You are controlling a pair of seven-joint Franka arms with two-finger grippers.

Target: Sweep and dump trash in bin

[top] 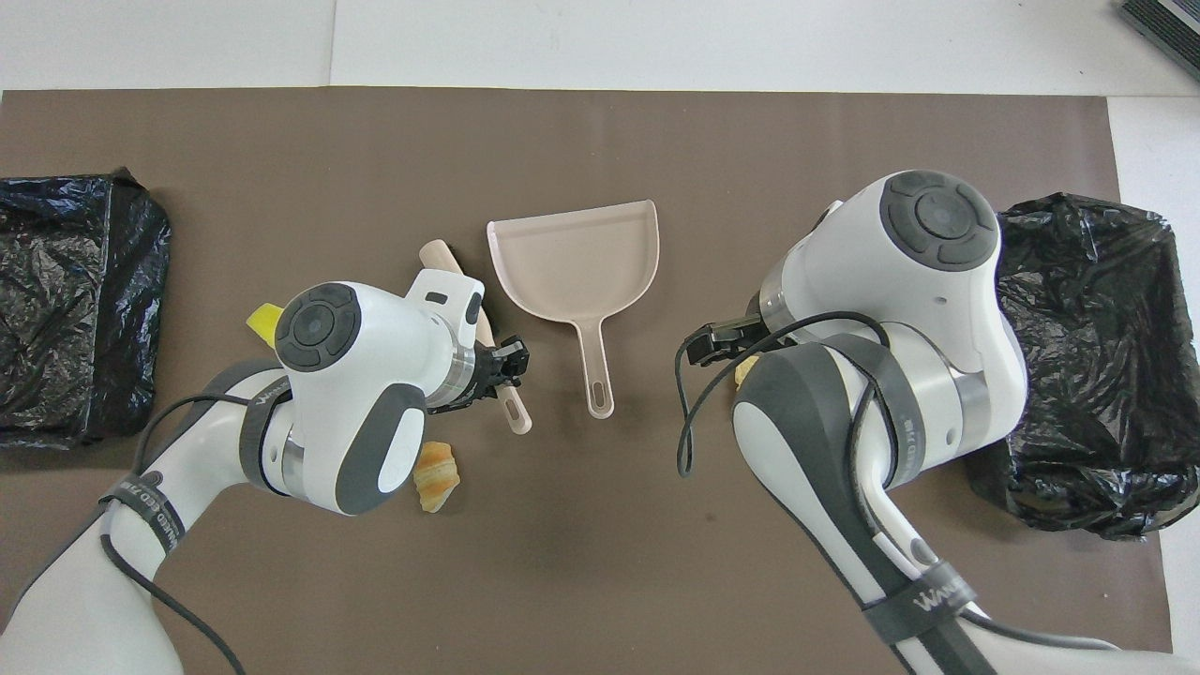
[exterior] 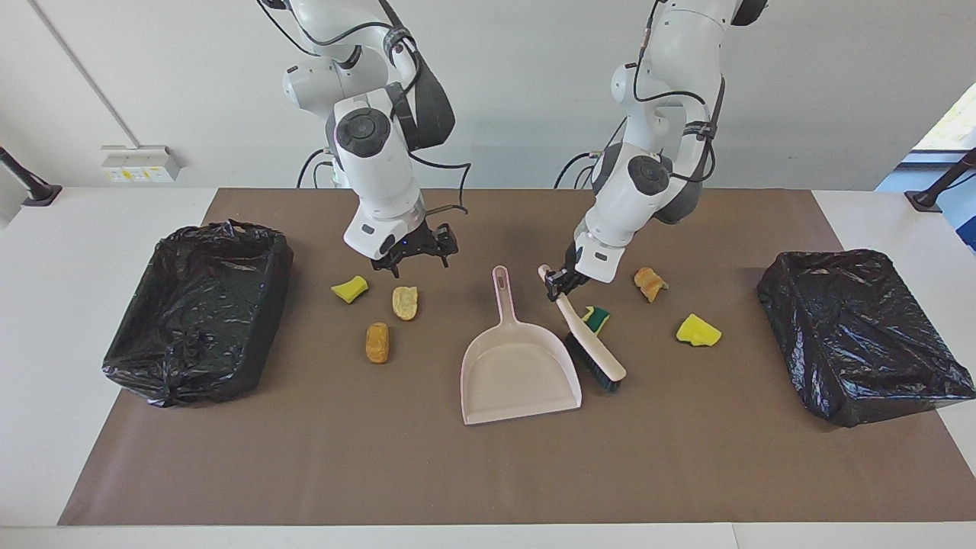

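Observation:
My left gripper [exterior: 554, 284] [top: 502, 370] is shut on the handle of the beige brush [exterior: 587, 343]. Its dark bristles touch the mat beside the beige dustpan [exterior: 518, 374] [top: 577, 253], toward the left arm's end. A green-and-yellow sponge scrap [exterior: 596, 317] lies against the brush. More trash lies toward that end: a bread piece [exterior: 650, 283], a yellow chunk [exterior: 698, 330] and another bread piece [top: 437, 475]. My right gripper [exterior: 412, 263] [top: 717, 339] hangs open over the mat beside the dustpan's handle [exterior: 501, 286], close to a yellow chunk [exterior: 350, 289], a pale piece [exterior: 405, 302] and a tan piece [exterior: 377, 342].
Two bins lined with black bags stand on the brown mat, one at the right arm's end [exterior: 198, 313] [top: 1087, 356] and one at the left arm's end [exterior: 862, 335] [top: 75, 300]. White table borders the mat.

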